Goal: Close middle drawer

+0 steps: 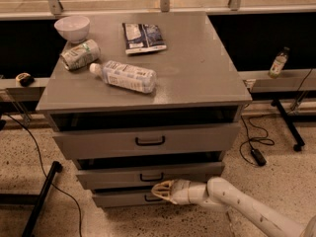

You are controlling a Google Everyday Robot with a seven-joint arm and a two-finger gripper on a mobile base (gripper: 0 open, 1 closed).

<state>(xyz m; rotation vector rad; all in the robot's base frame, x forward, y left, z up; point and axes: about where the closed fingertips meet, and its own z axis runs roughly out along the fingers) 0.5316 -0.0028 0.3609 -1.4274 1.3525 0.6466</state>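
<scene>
Middle drawer (187, 173) is not shut. Its front stands proud of the table (197, 68) body, with a dark gap showing along its top edge. It's the low, flat front, second of three. The taller top drawer (98, 142) sits at its 12 o'clock and is also ajar. The narrower bottom drawer (118, 199) sits at its 6 o'clock.

Gripper (160, 190) is low in frame, at the middle drawer's level and close in front of it. The arm comes in from 4 o'clock. It's clenched, and it isn't holding anything I can make out.

Key geometry: the middle drawer's handle (151, 177) is at about 11 o'clock from the gripper tip, just beside it. I can't confirm contact with the front. The front's long axis runs 9 to 3 and the handle is near its centre, so the gripper is roughly under the mid-line. There's only one arm, so no choice of side.

My read: it's already at the height to push the middle front. From here, a straight push into the table, square to the 9–3 axis. Risk: going lower pushes the bottom drawer instead, and going off-centre could rack the drawer.

Bowl (72, 27), can (80, 55), bottle (126, 76) and packet (143, 36) sit on the table top, out of the way.
</scene>
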